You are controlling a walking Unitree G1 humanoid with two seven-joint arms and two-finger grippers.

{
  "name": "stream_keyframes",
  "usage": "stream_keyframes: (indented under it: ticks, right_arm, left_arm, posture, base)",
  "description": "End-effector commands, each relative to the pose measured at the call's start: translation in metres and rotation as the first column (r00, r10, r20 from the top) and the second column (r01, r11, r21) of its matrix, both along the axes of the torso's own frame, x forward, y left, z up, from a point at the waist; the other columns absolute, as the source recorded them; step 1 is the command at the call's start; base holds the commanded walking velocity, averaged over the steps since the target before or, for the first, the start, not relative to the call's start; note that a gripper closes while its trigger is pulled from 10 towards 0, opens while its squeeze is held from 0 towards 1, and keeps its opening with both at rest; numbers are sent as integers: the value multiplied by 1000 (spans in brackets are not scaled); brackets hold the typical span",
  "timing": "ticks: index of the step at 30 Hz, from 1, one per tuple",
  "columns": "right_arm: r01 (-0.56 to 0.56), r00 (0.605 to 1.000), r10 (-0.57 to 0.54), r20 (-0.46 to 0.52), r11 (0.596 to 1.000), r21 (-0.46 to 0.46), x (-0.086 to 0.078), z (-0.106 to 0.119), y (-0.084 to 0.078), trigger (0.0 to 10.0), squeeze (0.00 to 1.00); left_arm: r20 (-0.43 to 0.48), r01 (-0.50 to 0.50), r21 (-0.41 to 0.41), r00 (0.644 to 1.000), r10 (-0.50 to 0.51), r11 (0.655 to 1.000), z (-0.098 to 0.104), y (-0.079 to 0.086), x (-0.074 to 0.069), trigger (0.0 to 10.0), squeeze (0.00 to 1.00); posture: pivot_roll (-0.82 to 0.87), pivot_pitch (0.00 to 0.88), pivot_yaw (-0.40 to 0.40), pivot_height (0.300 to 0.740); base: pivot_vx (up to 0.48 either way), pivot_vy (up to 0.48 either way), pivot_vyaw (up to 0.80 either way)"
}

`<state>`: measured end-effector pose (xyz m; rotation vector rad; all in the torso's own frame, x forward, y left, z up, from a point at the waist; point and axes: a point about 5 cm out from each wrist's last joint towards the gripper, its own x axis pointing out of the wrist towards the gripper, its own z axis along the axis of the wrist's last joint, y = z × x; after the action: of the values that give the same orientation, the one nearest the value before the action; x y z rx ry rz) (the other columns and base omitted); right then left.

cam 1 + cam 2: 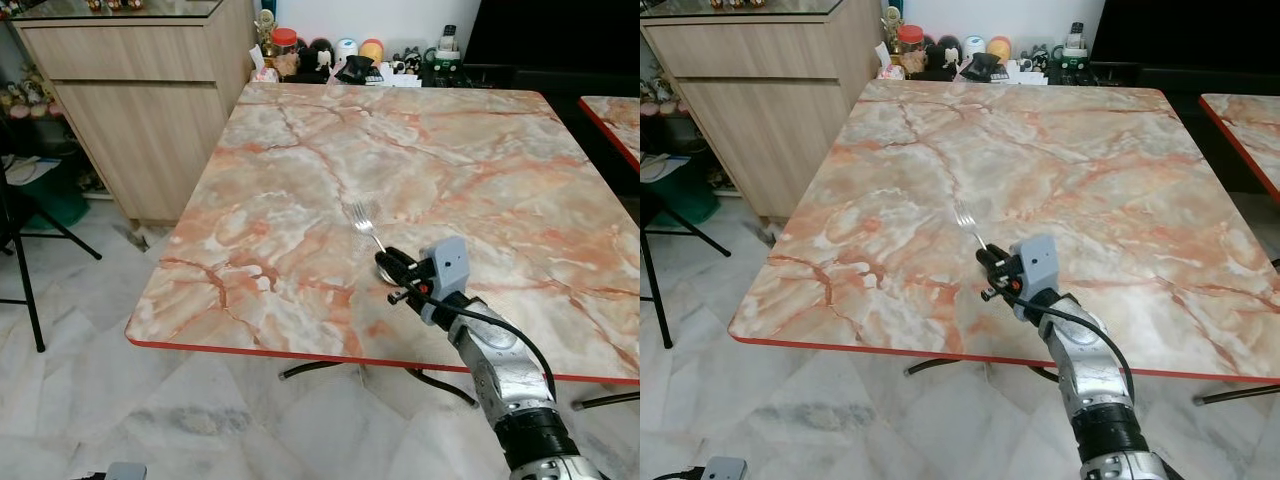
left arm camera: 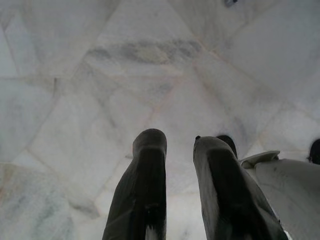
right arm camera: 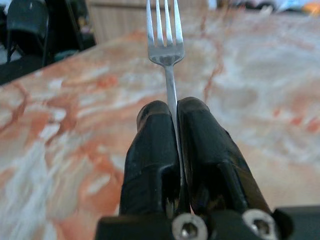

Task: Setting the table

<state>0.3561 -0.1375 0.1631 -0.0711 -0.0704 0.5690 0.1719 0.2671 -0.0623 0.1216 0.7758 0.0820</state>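
Left gripper [image 2: 172, 150] hangs idle over the floor, fingers narrowly apart; right gripper [image 3: 172, 117], lower centre-right, pinches the fork [image 3: 165, 30] by its handle above the marble table [image 1: 300, 200]; thin handle may pivot or slip on placement; whether the tines touch is unclear.

The bench [image 1: 300, 160] has a marbled top of peach, cream and rust-orange with darker red-brown veins, edged along its near side by a thin red band. Above it near the middle, a silver fork [image 3: 166, 47] sits between the glossy black fingers [image 3: 150, 150] of the right gripper [image 1: 388, 267], whose arm is silver with a grey block and a black cable. The floor [image 1: 200, 420] is pale grey-white marble, the far-left cabinet [image 1: 150, 90] light wood grain, and the left gripper [image 2: 177, 150] black.
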Motion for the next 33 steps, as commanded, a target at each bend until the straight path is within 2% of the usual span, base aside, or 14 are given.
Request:
stream_keyframes:
  ticks: [1, 2, 3, 4, 6, 8, 11, 15, 18, 23, 28, 33]
  right_arm:
    - [34, 999, -35, 31, 999, 13, -1, 5, -2, 10000, 0]
    - [67, 997, -68, 46, 998, 20, -1, 7, -5, 10000, 0]
    - [159, 984, -163, 75, 986, 54, -1, 12, -13, 10000, 0]
    - [159, 984, -163, 75, 986, 54, -1, 12, -13, 10000, 0]
    - [257, 958, -267, 102, 961, 100, -4, 19, -25, 10000, 0]
    - [292, 945, -306, 119, 949, 117, -8, 21, -31, 10000, 0]
    - [392, 900, -410, 145, 909, 139, -19, 24, -47, 10000, 0]
    - [409, 895, -419, 151, 907, 98, -32, 17, -56, 10000, 0]
    - [419, 892, -428, 146, 904, 88, -34, 14, -58, 10000, 0]
    - [462, 873, -463, 154, 886, 46, -43, 8, -71, 10000, 0]
    - [477, 863, -480, 158, 877, 58, -43, 8, -71, 10000, 0]
    - [488, 855, -493, 158, 870, 76, -43, 7, -69, 10000, 0]
  left_arm:
    - [-42, -5, 7, 999, 5, 1000, -4, 2, -9, 10000, 0]
    - [-41, -6, 7, 999, 6, 1000, -4, 2, -9, 10000, 0]
    - [-37, -11, 8, 999, 11, 1000, -4, 3, -9, 10000, 0]
    - [-37, -11, 8, 999, 11, 1000, -4, 3, -9, 10000, 0]
    - [-31, -17, 9, 999, 17, 1000, -3, 4, -8, 10000, 0]
    - [-28, -17, 10, 999, 17, 1000, -2, 4, -7, 10000, 0]
    - [-19, -19, 17, 1000, 19, 1000, 1, 8, -2, 10000, 0]
    - [-15, -20, 23, 1000, 21, 1000, 3, 10, 2, 10000, 0]
    - [-14, -22, 25, 1000, 22, 999, 4, 10, 3, 10000, 0]
    - [0, -16, 36, 1000, 16, 999, 9, 13, 12, 10000, 0]
    - [-2, -29, 45, 1000, 29, 999, 10, 18, 11, 10000, 0]
    - [-29, -42, 35, 999, 43, 999, 6, 15, 5, 10000, 0]
  posture:
    - [12, 119, 23, 740]
    - [15, 115, 21, 740]
    - [17, 111, 19, 740]
    - [17, 111, 19, 740]
    - [18, 105, 20, 740]
    - [15, 99, 22, 740]
    - [9, 91, 24, 740]
    - [6, 74, 24, 740]
    - [-2, 59, 26, 740]
    - [-16, 7, 39, 740]
    - [-30, 0, 49, 740]
    - [-31, 0, 56, 740]
  base:
    - [0, 0, 0]
    - [0, 0, 0]
    - [0, 0, 0]
    - [0, 0, 0]
    - [0, 0, 0]
    - [0, 0, 0]
    - [0, 0, 0]
    - [0, 0, 0]
    - [0, 0, 0]
    - [0, 0, 0]
    - [0, 0, 0]
    - [0, 0, 0]
